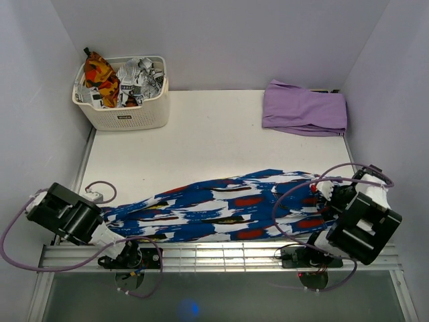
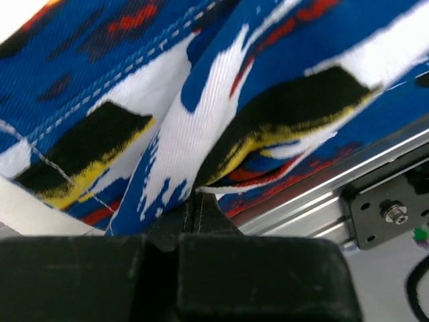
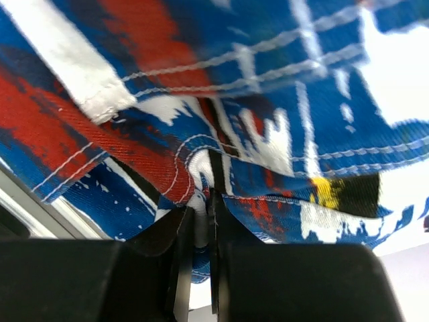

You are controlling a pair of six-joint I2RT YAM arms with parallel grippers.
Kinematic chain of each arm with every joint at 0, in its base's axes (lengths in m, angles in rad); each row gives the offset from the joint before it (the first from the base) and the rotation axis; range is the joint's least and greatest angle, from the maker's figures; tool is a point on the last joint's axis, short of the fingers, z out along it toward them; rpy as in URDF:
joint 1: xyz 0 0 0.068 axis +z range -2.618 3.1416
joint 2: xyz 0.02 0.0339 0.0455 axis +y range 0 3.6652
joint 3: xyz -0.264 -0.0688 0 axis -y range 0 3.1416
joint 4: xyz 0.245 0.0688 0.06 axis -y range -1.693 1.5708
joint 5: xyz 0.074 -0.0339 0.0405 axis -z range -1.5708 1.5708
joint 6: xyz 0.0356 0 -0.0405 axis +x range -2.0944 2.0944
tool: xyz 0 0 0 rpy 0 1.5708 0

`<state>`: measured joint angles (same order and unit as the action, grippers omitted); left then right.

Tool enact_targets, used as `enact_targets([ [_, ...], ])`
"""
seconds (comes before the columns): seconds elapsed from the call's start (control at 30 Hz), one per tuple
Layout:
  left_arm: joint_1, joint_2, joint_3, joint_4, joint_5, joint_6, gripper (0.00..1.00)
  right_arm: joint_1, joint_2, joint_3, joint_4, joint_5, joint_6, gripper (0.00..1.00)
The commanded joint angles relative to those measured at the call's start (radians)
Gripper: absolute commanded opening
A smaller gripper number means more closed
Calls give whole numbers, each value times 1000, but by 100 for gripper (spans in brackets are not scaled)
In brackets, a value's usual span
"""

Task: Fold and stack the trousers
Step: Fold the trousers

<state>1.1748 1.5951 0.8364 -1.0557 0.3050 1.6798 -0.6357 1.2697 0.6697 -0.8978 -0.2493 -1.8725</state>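
Observation:
The trousers [image 1: 228,208], bright blue with white, red, black and yellow streaks, lie stretched left to right along the table's near edge. My left gripper [image 1: 107,225] is shut on their left end. In the left wrist view the cloth [image 2: 201,107] rises from the closed fingertips [image 2: 191,201]. My right gripper [image 1: 328,201] is shut on their right end. In the right wrist view a fold of the cloth [image 3: 221,154] is pinched between the fingers [image 3: 201,215].
A white basket [image 1: 124,117] holding orange-red and black-and-white clothes stands at the back left. A folded lilac-purple garment [image 1: 305,109] lies at the back right. An aluminium rail [image 1: 221,255] runs along the table's near edge, under the trousers.

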Motion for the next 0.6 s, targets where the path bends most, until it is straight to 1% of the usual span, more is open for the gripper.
enact_targets([
  [0.0, -206, 8, -27, 330, 82, -250, 0, 40, 110, 106, 103, 50, 146, 8],
  [0.03, -242, 23, -7, 342, 80, -306, 0, 51, 135, 134, 105, 48, 176, 8],
  [0.07, -276, 44, 62, 347, 86, -360, 0, 62, 158, 160, 108, 45, 202, 8],
  [0.1, -324, 69, 107, 347, 95, -458, 0, 77, 204, 216, 112, 41, 251, 8],
  [0.13, -343, 122, 204, 342, 108, -506, 0, 83, 224, 244, 112, 35, 274, 8],
  [0.17, -362, 150, 205, 342, 114, -552, 0, 90, 244, 273, 112, 27, 292, 8],
  [0.2, -386, 175, 307, 321, 123, -613, 0, 102, 279, 303, 102, 19, 332, 8],
  [0.23, -392, 218, 360, 309, 132, -643, 0, 106, 296, 359, 93, 13, 351, 8],
  [0.27, -397, 238, 457, 275, 164, -663, 0, 116, 310, 387, 83, -1, 363, 8],
  [0.33, -412, 275, 544, 240, 180, -700, 0, 120, 339, 456, 54, -16, 390, 8],
  [0.4, -426, 312, 628, 195, 194, -701, 0, 125, 352, 481, 33, -30, 395, 8],
  [0.57, -446, 330, 655, 183, 180, -677, 0, 126, 343, 459, 45, -15, 380, 8],
])
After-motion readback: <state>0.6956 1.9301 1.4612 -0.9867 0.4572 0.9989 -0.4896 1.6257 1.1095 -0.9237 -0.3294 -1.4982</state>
